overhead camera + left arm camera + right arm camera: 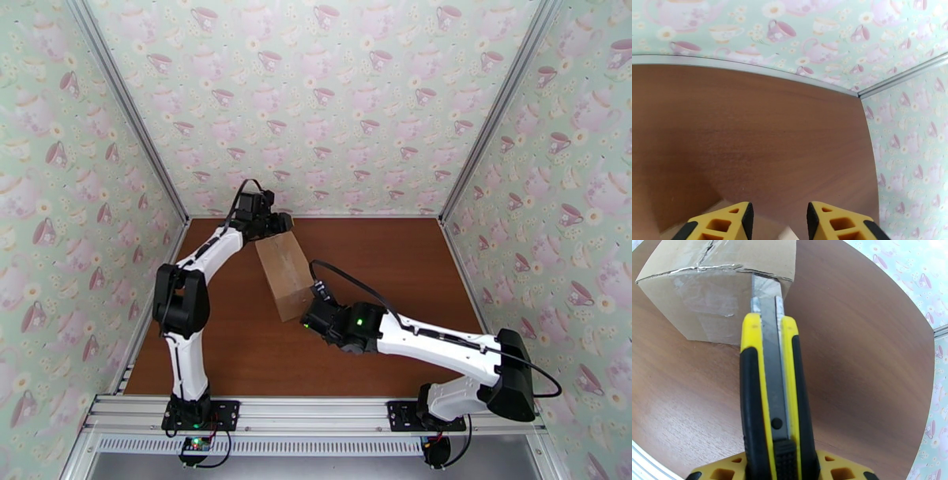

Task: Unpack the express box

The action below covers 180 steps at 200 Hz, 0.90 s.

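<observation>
Right now, from the overhead camera, I see the express box (284, 270) lying at an angle on the brown table (395, 260), about midway across and toward the far wall, with one gripper at each short end. The left gripper (276, 224) sits at the box's far end. On its wrist camera the yellow fingers (730, 223) stand partly apart with a pale sliver showing low between them, but I cannot tell whether they are pinching the cardboard or just resting open over it. The right gripper (313, 317) is at the box's near end. Its wrist camera shows its jaws closed on the handle of a yellow-and-black utility knife (770, 378), which points away from the wrist. The steel blade (766, 299) is pushed out, and its tip meets the box's top edge close to one corner, where the top face joins the end face. Clear tape (703, 299) covers that end face and looks crinkled and ragged along the same edge. The top flaps lie closed.
</observation>
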Available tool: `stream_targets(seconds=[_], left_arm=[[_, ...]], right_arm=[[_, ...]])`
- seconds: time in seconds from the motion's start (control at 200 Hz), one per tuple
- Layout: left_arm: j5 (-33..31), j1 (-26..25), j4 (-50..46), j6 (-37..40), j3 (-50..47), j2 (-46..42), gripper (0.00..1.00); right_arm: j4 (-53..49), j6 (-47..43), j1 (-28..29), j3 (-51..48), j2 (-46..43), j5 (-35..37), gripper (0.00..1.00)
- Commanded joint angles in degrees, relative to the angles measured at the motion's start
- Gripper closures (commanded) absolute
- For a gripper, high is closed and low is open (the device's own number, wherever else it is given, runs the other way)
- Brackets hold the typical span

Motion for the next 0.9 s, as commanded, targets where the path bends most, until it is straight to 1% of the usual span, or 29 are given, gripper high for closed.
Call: stream_targets(seconds=[0.0, 0.08, 0.12, 0.16, 0.265, 0.366, 0.521, 0.611, 0.686, 0.711, 0.897], left_arm=[[-4.4, 1.6, -3.5, -1.7, -2.1, -9.5, 0.56], [-7.4, 1.7, -6.4, -0.4, -5.4, -14.5, 0.56], [-7.6, 1.6, -8.5, 0.3, -7.0, -16.8, 0.56], [-9.9, 1.5, -10.1, 0.7, -9.2, -19.2, 0.56], [-13.4, 0.7, -12.4, 0.7, -17.0, -25.9, 0.56], [-15.5, -1.1, -12.8, -1.1, -25.2, -31.7, 0.56], [-19.8, -5.9, -13.0, -5.5, -35.8, -38.4, 0.56], [-21.1, -8.3, -13.1, -7.2, -40.0, -40.8, 0.57], [-22.2, -9.3, -14.3, -7.8, -40.9, -41.9, 0.57], [-22.3, -9.5, -14.3, -8.0, -43.0, -42.2, 0.57], [-22.0, -11.0, -12.5, -9.1, -44.8, -41.2, 0.57]], right_arm=[[2.7, 1.4, -0.1, 0.0, 0.6, 2.3, 1.0], [2.9, 1.7, -0.1, -0.1, 0.5, 2.5, 1.0], [3.1, 1.7, -0.1, -0.2, 0.4, 2.6, 1.0], [3.1, 1.7, -0.2, -0.3, 0.4, 2.6, 1.0], [2.9, 1.9, -0.1, -0.4, 0.3, 3.1, 1.0], [3.1, 2.2, -0.1, -0.4, 0.4, 3.5, 1.0], [3.0, 2.4, -0.1, 0.0, 1.1, 3.8, 1.0], [2.9, 2.3, -0.1, 0.4, 1.3, 4.3, 1.0], [2.7, 2.3, -0.1, 0.6, 1.6, 4.6, 1.0], [2.7, 2.3, -0.1, 0.7, 1.7, 4.5, 1.0], [3.2, 2.4, 0.0, 0.8, 2.4, 4.4, 1.0]])
